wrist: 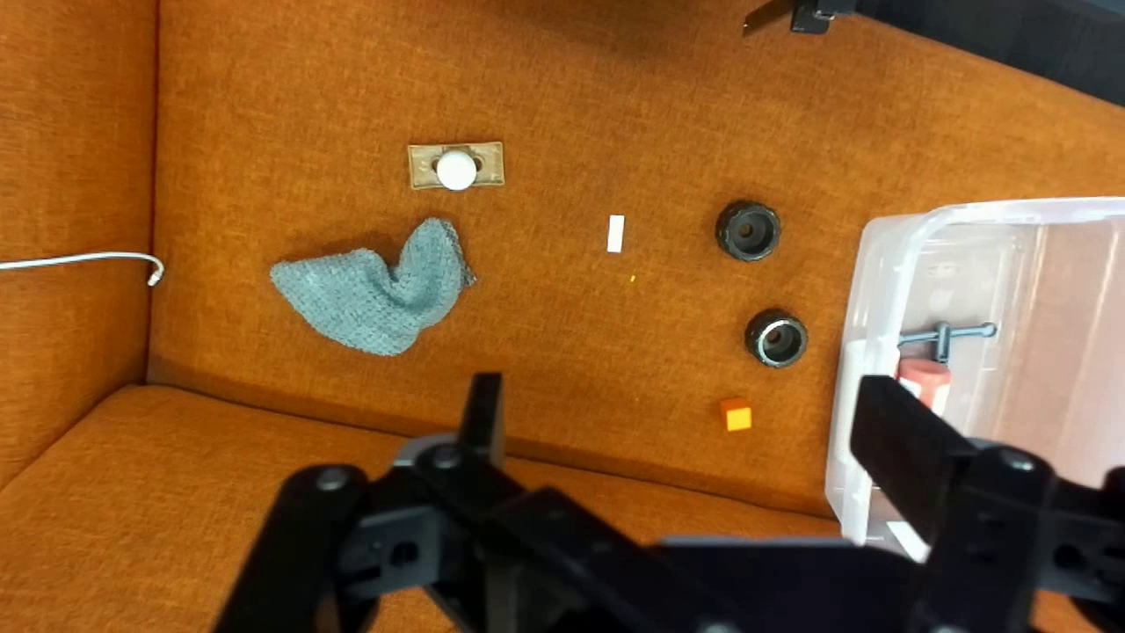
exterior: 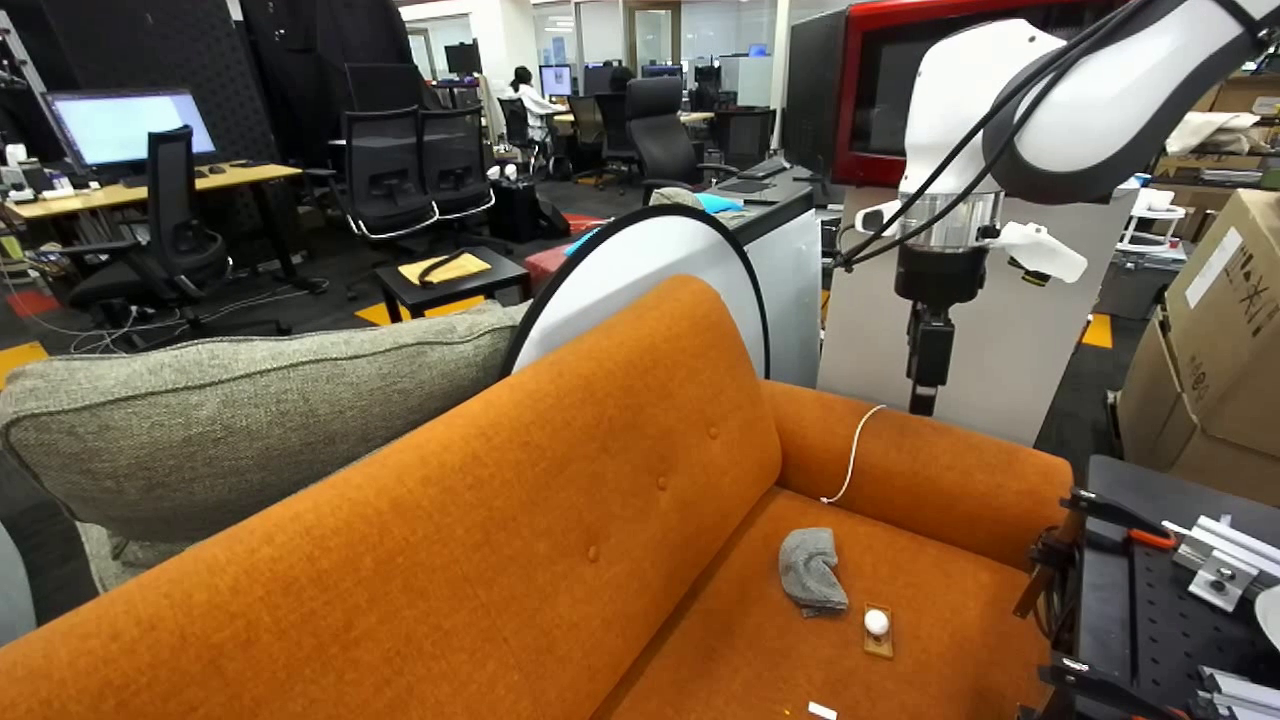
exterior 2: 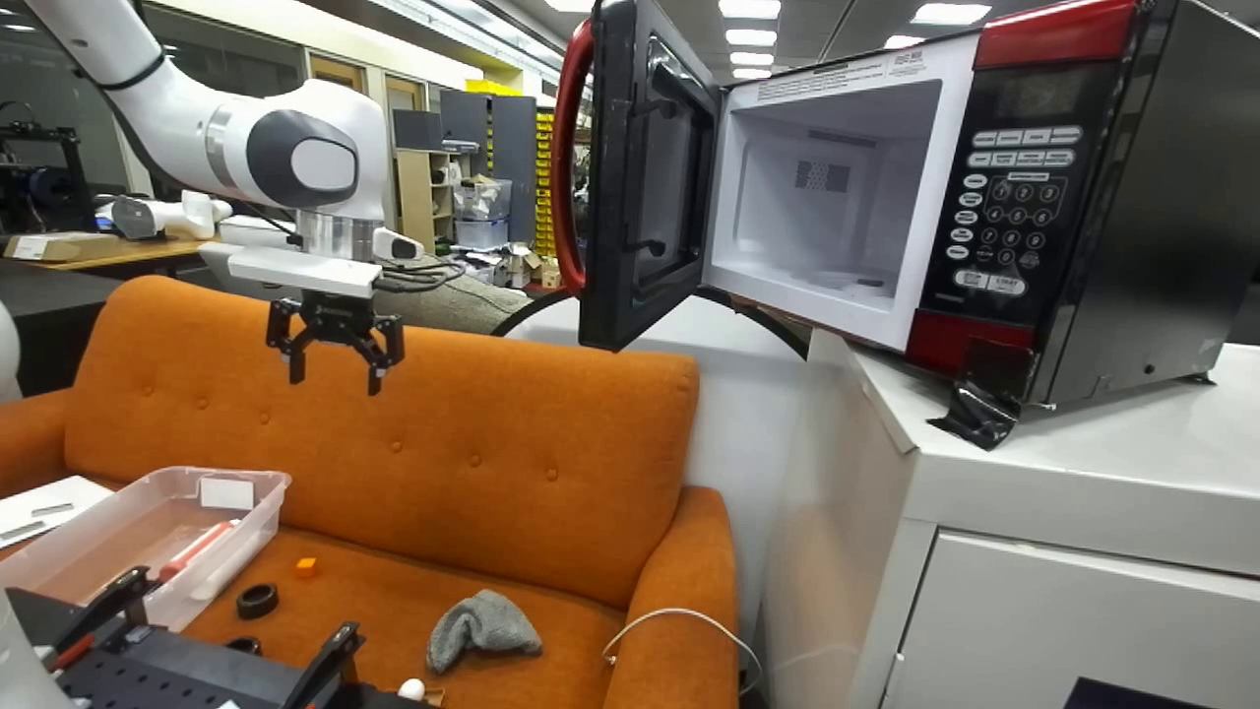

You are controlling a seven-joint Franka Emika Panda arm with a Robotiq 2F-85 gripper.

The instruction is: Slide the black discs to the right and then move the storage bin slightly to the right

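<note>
Two black discs [wrist: 748, 231] [wrist: 776, 338] lie on the orange sofa seat in the wrist view, one above the other and apart. In an exterior view one disc [exterior 2: 257, 601] is plain and the other [exterior 2: 243, 645] is partly hidden by a black fixture. The clear plastic storage bin [wrist: 879, 272] stands right of the discs in the wrist view, cut by the frame edge; it also shows in an exterior view [exterior 2: 254, 540]. It holds a red-and-white item and a grey T-shaped piece. My gripper [exterior 2: 335, 379] is open and empty, high above the seat, its fingers wide apart in the wrist view [wrist: 681, 391].
A small orange cube [wrist: 736, 415] lies near the discs. A grey cloth [wrist: 378, 294], a tan block with a white knob [wrist: 456, 169] and a white cord [wrist: 79, 259] lie left. A black perforated table [exterior: 1150, 600] borders the seat. A microwave [exterior 2: 1034, 197] has its door open.
</note>
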